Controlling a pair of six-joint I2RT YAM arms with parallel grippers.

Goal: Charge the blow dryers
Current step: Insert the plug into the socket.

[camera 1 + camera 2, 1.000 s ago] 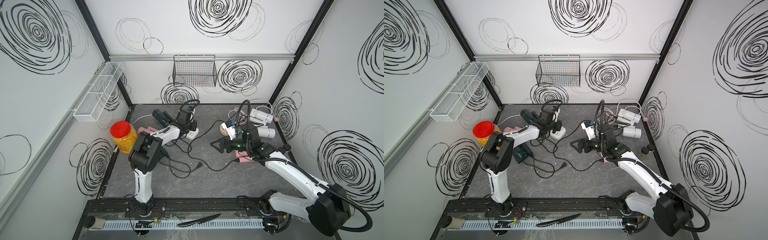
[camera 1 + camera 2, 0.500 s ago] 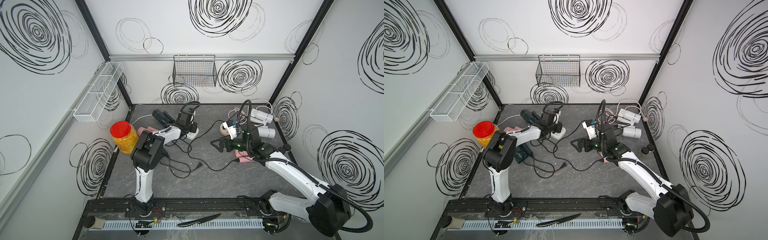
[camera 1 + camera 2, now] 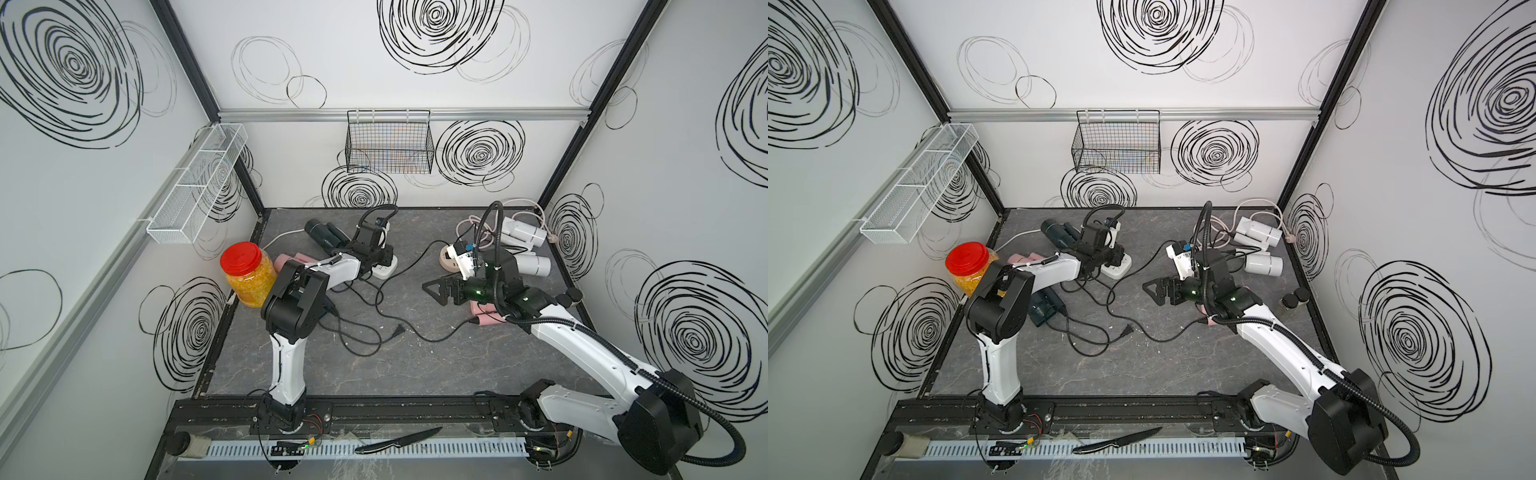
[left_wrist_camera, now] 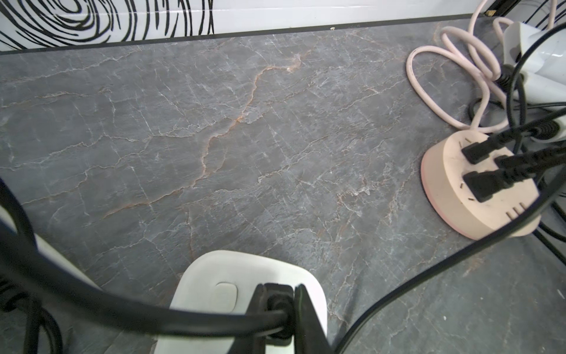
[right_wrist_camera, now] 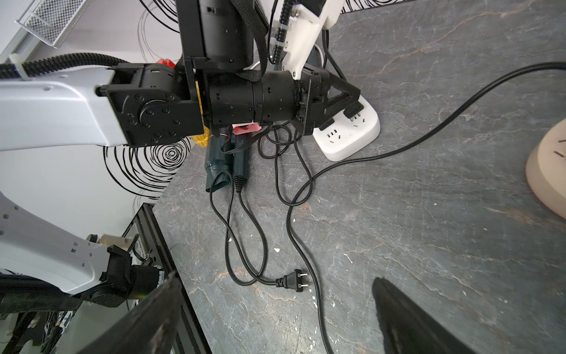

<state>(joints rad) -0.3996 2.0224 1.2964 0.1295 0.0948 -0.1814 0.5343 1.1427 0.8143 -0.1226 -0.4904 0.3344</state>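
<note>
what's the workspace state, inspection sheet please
surface: dark marbled tabletop
job's things: white blow dryers by round beige hub; pink blow dryer under right arm; teal blow dryer at the back
clutter: red-lidded jar; knife on front rail
end effectors: left end effector shut on black plug at white power strip; right end effector open, empty
cables: black cords tangled mid-table; one loose plug unplugged
surroundings: hanging wire basket; mesh shelf

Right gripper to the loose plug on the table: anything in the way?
Nothing solid. The right gripper is open over bare table, with the loose plug lying free ahead of it. Only a second black cord runs right beside the prongs, so closing there might catch it too.
</note>
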